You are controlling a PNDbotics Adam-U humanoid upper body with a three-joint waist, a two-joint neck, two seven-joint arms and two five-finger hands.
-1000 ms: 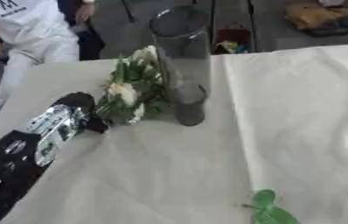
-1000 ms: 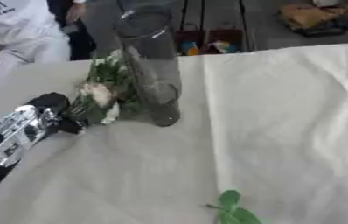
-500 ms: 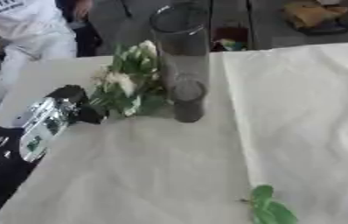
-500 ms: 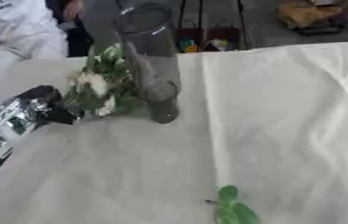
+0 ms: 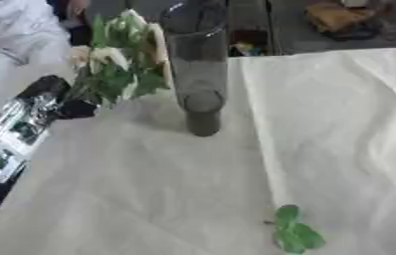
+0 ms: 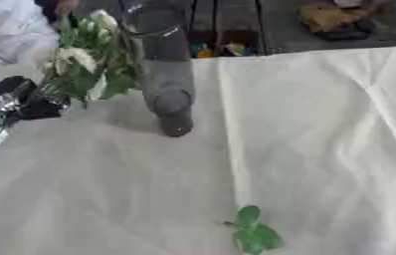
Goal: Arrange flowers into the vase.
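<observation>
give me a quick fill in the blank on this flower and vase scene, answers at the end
1. The bunch of flowers is held by the robot's ____ hand.
2. The flowers are ____ the glass vase, not inside it.
3. The loose leaf sprig lying on the tablecloth is ____ in colour.

Missing words: left; beside; green

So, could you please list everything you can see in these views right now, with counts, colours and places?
vase: one, tall clear glass, dark at its base, upright at the far middle of the table.
flowers: one bunch, white blooms with green leaves, held up left of the vase.
leaf sprig: one, green, lying on the cloth near the front edge.
tablecloth: one, cream, creased, covering the table.
left hand: one, black and silver, at the left edge, fingers curled round the flower stems.
</observation>
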